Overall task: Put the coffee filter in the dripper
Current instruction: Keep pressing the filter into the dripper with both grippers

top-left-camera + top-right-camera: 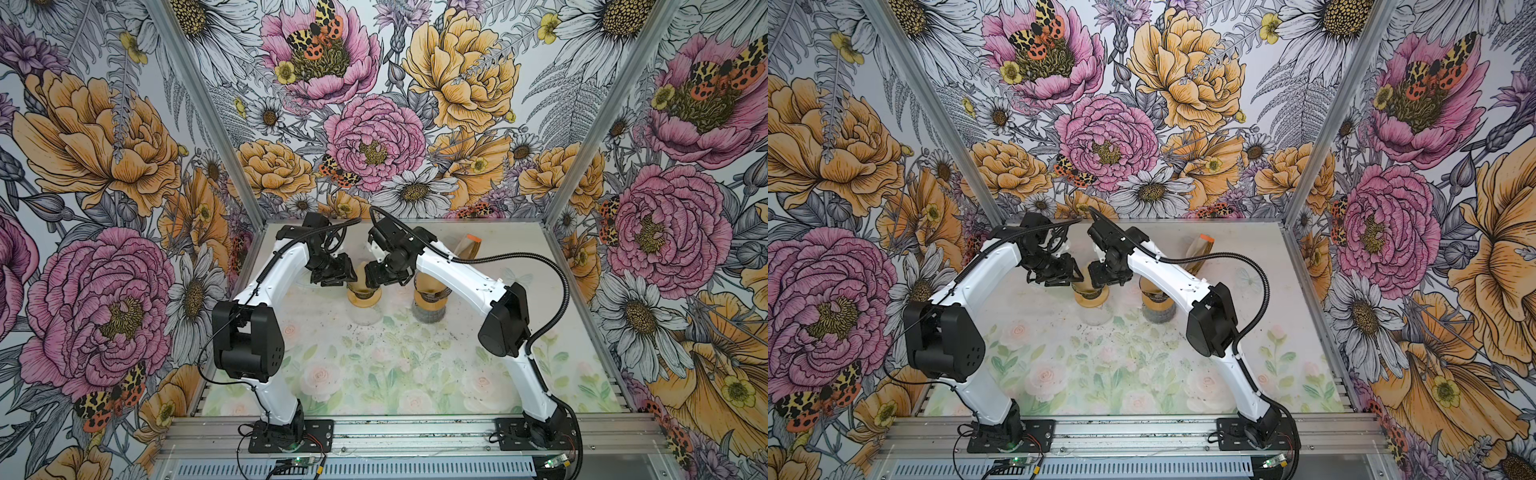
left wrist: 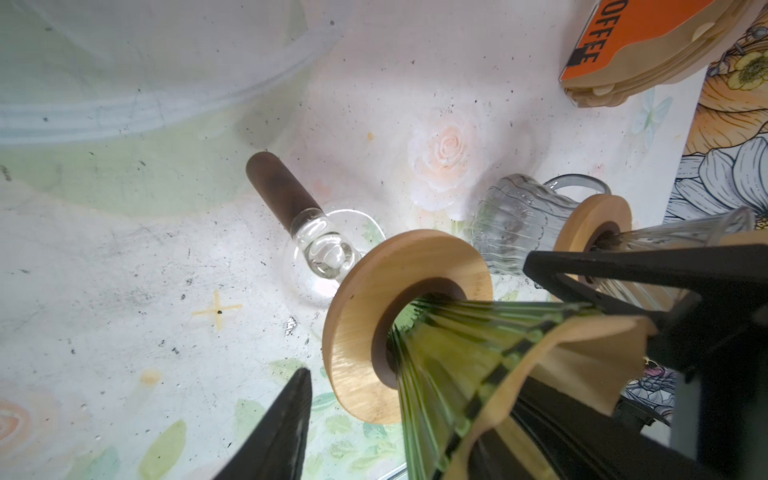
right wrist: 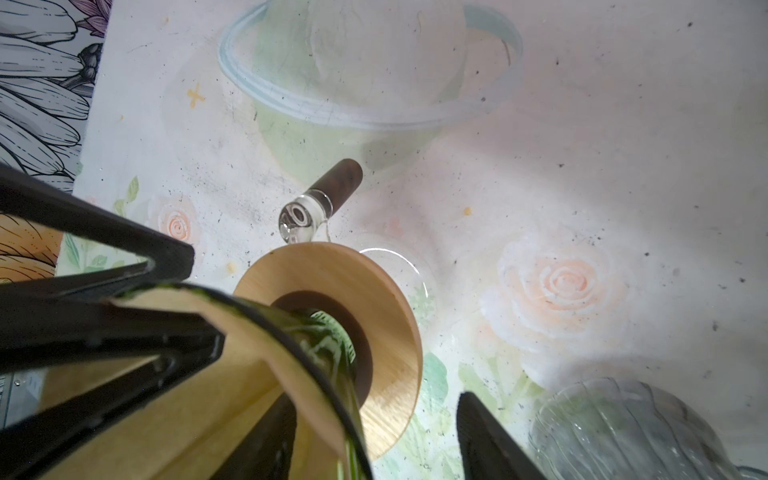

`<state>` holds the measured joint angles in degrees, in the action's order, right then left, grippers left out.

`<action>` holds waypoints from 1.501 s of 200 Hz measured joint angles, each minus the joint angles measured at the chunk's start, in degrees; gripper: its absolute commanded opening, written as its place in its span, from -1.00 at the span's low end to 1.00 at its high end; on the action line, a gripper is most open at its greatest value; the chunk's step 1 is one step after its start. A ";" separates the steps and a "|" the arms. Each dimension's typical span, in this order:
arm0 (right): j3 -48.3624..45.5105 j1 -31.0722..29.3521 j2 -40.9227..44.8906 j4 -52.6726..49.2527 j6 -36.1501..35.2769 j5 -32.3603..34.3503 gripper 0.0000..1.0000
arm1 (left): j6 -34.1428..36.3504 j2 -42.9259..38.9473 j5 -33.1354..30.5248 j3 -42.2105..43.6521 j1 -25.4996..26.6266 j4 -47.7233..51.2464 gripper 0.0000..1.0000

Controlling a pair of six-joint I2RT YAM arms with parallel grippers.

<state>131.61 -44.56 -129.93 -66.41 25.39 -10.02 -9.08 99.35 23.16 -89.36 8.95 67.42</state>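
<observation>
Top views: left end effector (image 1: 347,277) and right end effector (image 1: 374,277) meet over the green dripper (image 1: 365,297) on its glass carafe (image 1: 365,316). Second dripper (image 1: 432,293) is just to the right under the right arm, filter pack (image 1: 469,245) behind on the counter (image 1: 374,365).
Left wrist: coffee filter (image 2: 582,353) sits in the dripper, edge over the rim. Jaws apart, straddling the wall, outer finger (image 2: 286,424) clear of the glass.
Right wrist: jaws apart, one finger inside the paper cone, outer finger (image 3: 486,440) clear. Ribbed server (image 3: 623,428) is nearby.
</observation>
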 measured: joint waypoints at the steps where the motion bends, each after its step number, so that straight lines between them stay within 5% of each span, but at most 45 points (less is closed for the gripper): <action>1: 0.00 0.00 0.00 -0.02 0.00 0.00 0.28 | 0.00 0.00 0.00 0.00 0.02 0.00 -0.01; 143: 2.23 -0.15 -0.33 -3.17 -1.07 0.11 0.28 | -1.07 -1.79 7.41 -0.31 -1.27 0.00 0.01; 300: 10.97 -0.15 -3.96 -7.65 -1.97 1.99 0.28 | -1.03 -3.87 0.76 1.86 -1.27 0.02 0.00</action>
<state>142.58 -44.71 -133.88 -74.06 23.42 -8.03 -10.11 95.48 23.92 -87.50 7.68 67.44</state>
